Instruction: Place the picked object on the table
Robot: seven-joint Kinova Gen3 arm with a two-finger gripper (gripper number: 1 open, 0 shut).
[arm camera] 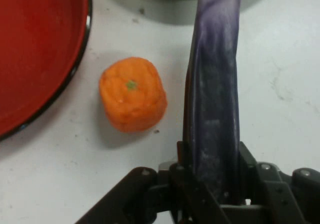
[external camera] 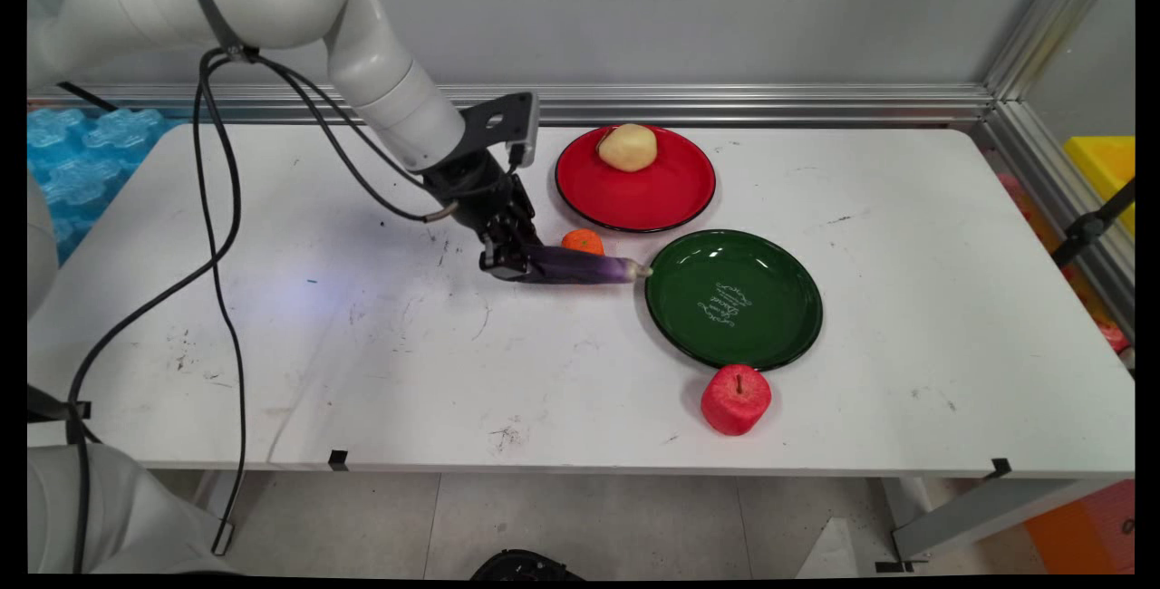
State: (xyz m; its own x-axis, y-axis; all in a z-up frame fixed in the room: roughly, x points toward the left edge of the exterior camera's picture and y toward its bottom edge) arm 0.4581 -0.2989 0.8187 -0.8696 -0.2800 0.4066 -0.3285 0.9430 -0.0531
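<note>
Gripper (external camera: 507,263) clamps the purple eggplant (external camera: 580,265) low over the bench (external camera: 362,344), not touching it, orange (arm camera: 132,93) beside

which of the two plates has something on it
The red plate, by the wall: a pale yellow potato sits on it. The green plate nearer the front holds nothing.

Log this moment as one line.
hand shut on purple eggplant | eggplant tip by green plate | orange beside eggplant | potato on red plate | apple on table
</note>
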